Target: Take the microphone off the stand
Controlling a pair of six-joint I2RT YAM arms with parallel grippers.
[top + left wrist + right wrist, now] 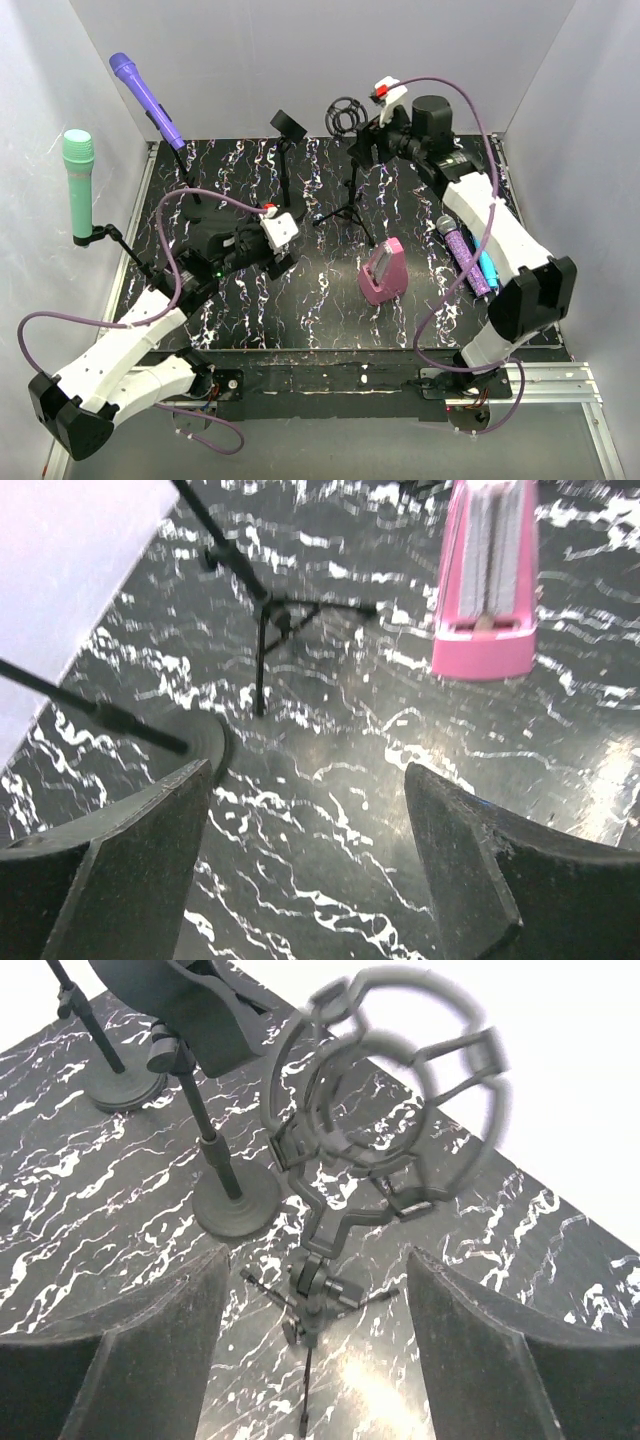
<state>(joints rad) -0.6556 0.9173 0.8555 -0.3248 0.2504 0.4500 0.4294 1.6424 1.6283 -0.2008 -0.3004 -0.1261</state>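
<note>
I see both left fingers (140, 860) and right fingers (150, 1340) spread, holding nothing; purple microphone (146, 97) sits tilted in its stand (186, 172).

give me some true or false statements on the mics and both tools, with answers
1. The purple microphone at the back left sits in a stand. True.
2. The left tool is shut on the green microphone. False: it is open and empty, and that microphone is in its stand.
3. The ring mount holds no microphone. True.
4. The right tool grips the pink object. False: it is open and empty, and the pink object stands on the table.
</note>
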